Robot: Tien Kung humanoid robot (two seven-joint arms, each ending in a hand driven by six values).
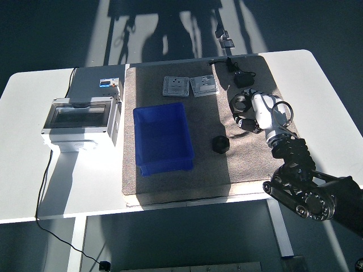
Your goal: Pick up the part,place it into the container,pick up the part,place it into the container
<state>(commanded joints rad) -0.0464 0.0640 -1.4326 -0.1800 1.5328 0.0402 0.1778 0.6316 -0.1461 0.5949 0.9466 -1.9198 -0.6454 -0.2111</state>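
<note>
A blue rectangular container (163, 137) sits open and empty on the brown mat (170, 181), left of centre. A small black part (220, 144) lies on the mat just right of the container. My right hand (256, 110), white with black fingers, hovers over the mat's right side, up and right of the black part and apart from it. Its fingers are curled and hold a dark ring-shaped part. Two grey square socket plates (176, 85) (204, 85) lie side by side at the mat's far edge. The left arm does not show.
A grey electrical box (79, 122) with a clear lid stands on the white table left of the mat. A black plug with a cable (244, 76) lies at the mat's far right corner. A thin cable (42, 181) trails off the table's left front.
</note>
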